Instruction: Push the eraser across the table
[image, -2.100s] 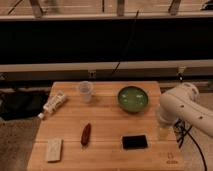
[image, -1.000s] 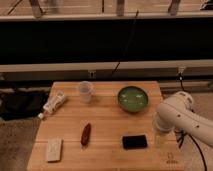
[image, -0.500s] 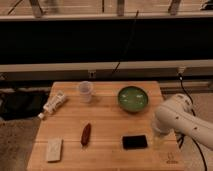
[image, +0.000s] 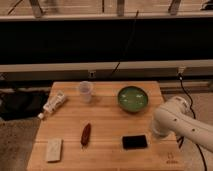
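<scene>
Since the earliest frame the white arm (image: 175, 120) has dropped lower and nearer, toward the table's right near corner.

Camera view: the gripper (image: 156, 133) sits at the arm's low end, just right of the eraser (image: 135, 142). The arm's bulk masks it, so contact with the table and grip state cannot be told, though it is clear of the eraser and not holding it. The arm runs out of view at the right. The eraser, a flat black rectangle, lies near the table's near edge, right of centre.

The table (image: 107, 117) is light planked wood. It carries:
- a round green bowl (image: 133, 98)
- a clear cup (image: 85, 91)
- a white tube (image: 54, 104) at the left edge
- a slim red-brown object (image: 85, 134), identity unclear
- a beige block (image: 54, 150)

A black cable (image: 125, 47) hangs against the dark far wall.
</scene>
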